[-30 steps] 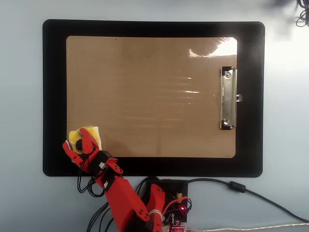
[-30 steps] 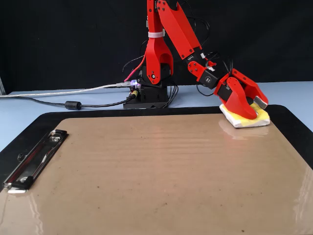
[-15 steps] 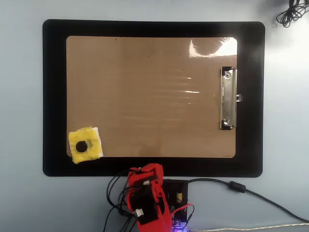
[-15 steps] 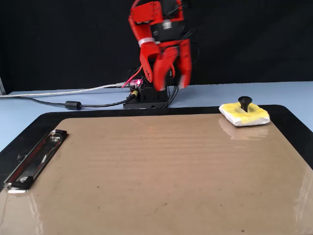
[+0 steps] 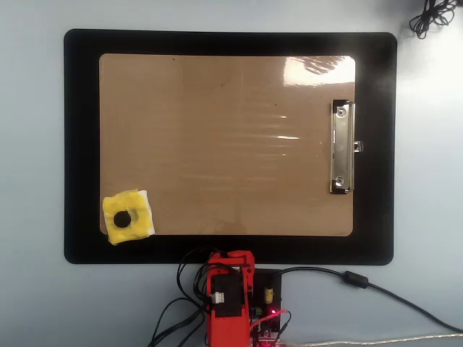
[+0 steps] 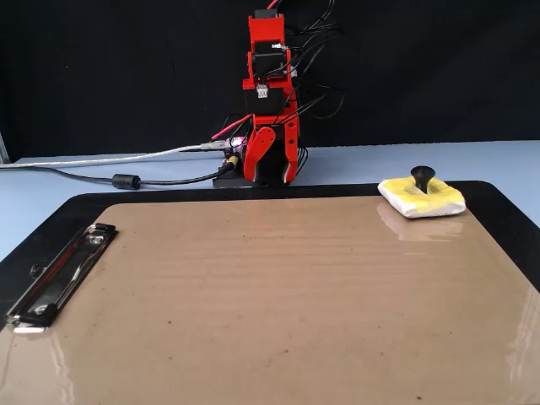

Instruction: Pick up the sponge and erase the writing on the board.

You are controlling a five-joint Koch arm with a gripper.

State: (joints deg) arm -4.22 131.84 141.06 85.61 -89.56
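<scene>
Folded over its base, the gripper (image 6: 272, 160) hung slightly parted and empty. We found the sponge (image 5: 128, 217) at the board's (image 5: 217, 130) lower-left corner in the overhead view; no writing remained, so we judged erasing complete.

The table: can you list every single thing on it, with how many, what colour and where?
Table: one, pale blue, under everything.
Mat: one, black, on the table.
Board: one, tan-brown and glossy, on the mat; no writing shows on it.
Clip: one, silver, at the board's right edge in the overhead view.
Sponge: one, yellow with a black round spot and a white edge, on the board's bottom left corner in the overhead view.
Cables: several, white, grey and black, on the table beside the arm's base.
Arm: one, red, folded upright over its base beyond the mat.
End effector: one, red, hanging down, jaws a little apart, holding nothing.
</scene>
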